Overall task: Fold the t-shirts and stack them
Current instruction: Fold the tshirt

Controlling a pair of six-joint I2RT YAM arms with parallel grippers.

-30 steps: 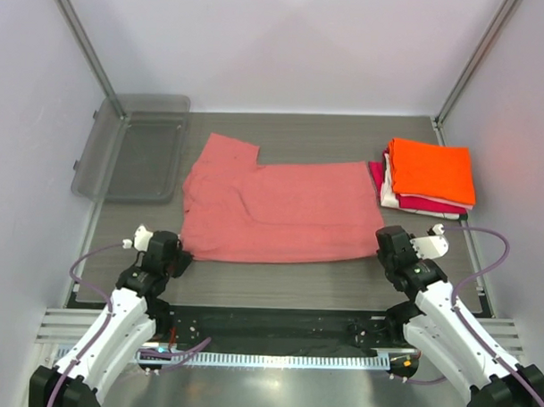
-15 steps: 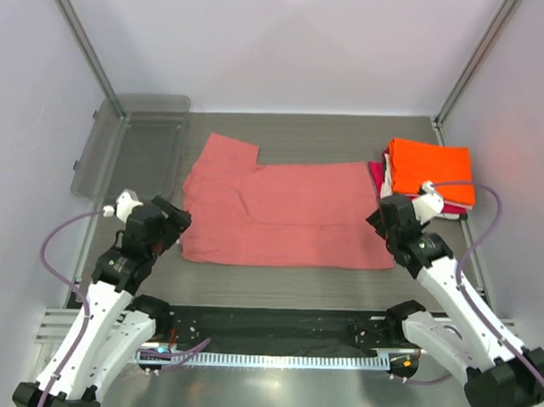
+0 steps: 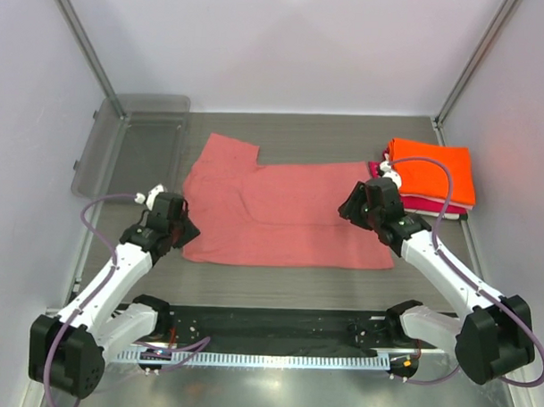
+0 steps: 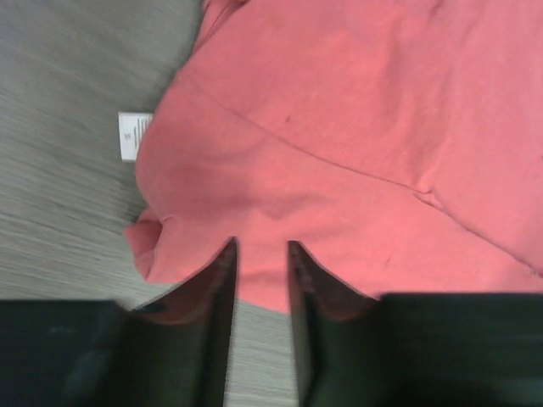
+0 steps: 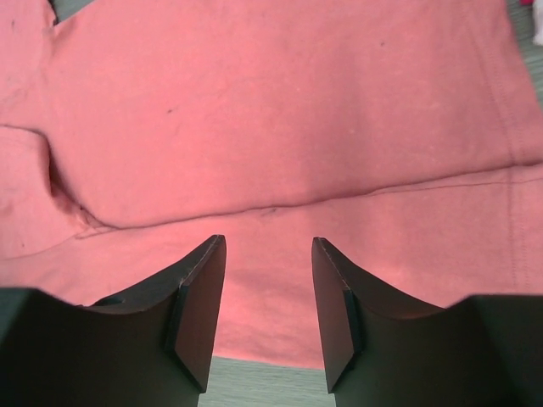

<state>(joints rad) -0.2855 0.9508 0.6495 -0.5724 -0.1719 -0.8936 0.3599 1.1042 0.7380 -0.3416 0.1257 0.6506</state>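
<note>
The salmon-pink t-shirt lies flat in the middle of the table, folded lengthwise, sleeve end to the left. My left gripper is open with a narrow gap, low over the shirt's near left corner, holding nothing. My right gripper is open and empty well above the right part of the shirt, about midway between front and back. At the back right is a folded stack: the orange t-shirt on top, the white one and the magenta-red one showing beneath.
A clear grey plastic tray stands at the back left, partly off the table's edge. A white care label sticks out at the shirt's left edge. Metal frame posts rise at both back corners.
Both arms have reached forward from the near edge. The left gripper has risen a little from the shirt's near left corner, and the right gripper has risen from its near right corner and moved back and to the left. The shirt's near right corner has shifted a little to the front and right and now lies flat.
</note>
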